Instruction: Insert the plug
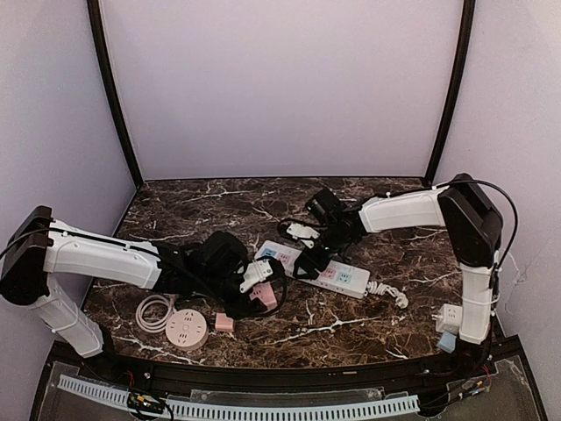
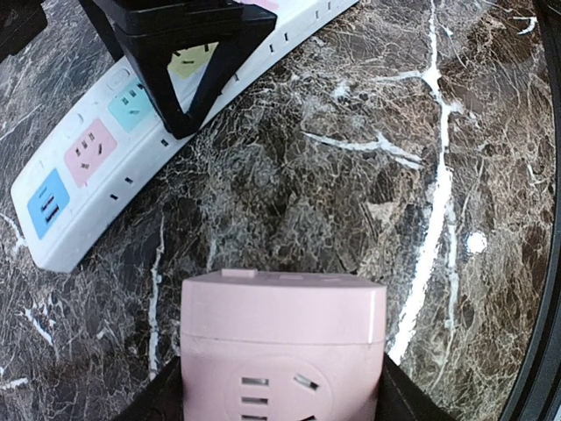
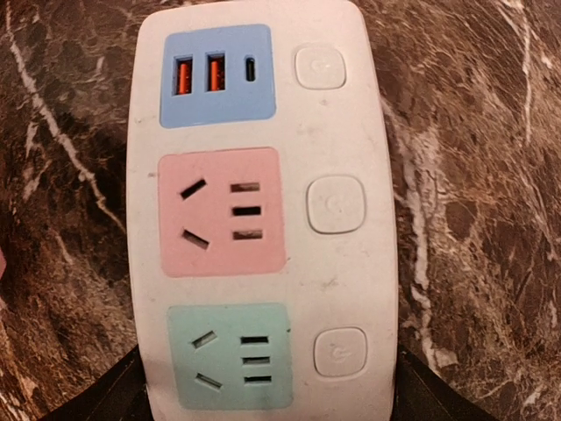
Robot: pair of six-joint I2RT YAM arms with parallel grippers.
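Observation:
My left gripper (image 2: 282, 396) is shut on the plug (image 2: 282, 324), a pink cube adapter with a socket face toward the camera; its prongs are hidden. In the top view the plug (image 1: 266, 296) hangs just left of the white power strip (image 1: 349, 280). The strip (image 3: 263, 219) has a blue USB panel, a pink socket and a green socket, each beside a button. My right gripper (image 3: 267, 399) is shut on the strip's sides around the middle, one black finger (image 3: 110, 399) pressed to each edge. In the left wrist view the strip (image 2: 88, 175) lies up and left of the plug.
A round pink socket (image 1: 186, 330) with a coiled white cable (image 1: 153, 311) lies at the front left, a small pink block (image 1: 224, 323) beside it. The strip's cord (image 1: 390, 294) trails right toward a white adapter (image 1: 449, 318).

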